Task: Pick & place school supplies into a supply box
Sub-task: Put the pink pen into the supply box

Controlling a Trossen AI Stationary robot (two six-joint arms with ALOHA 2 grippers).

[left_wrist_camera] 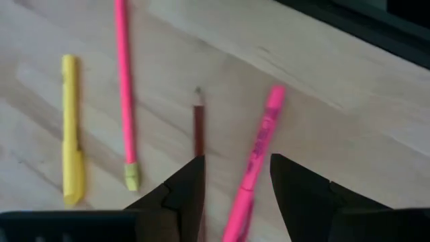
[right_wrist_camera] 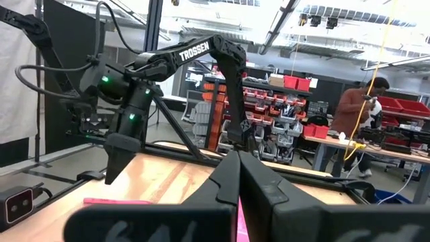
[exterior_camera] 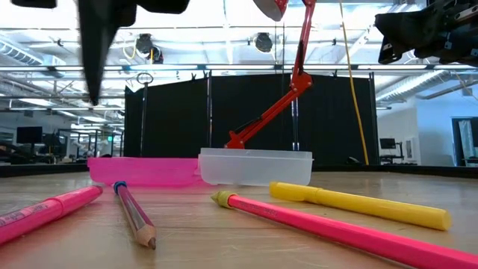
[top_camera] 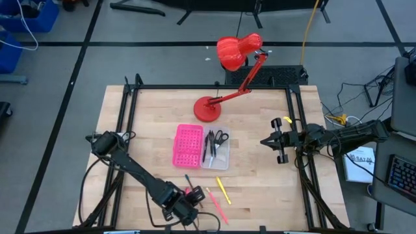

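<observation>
Pink marker [left_wrist_camera: 255,161] straddled by left gripper [left_wrist_camera: 236,178], partly open; right gripper [right_wrist_camera: 236,176] pressed together, parked at three o'clock.

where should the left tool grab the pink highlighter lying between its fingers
Grip the pink highlighter pen mid-barrel, coming straight down from above. It lies flat on the wooden table, and the left tool is open astride it. The thin brown pencil lies close alongside, so keep that finger clear.
</observation>
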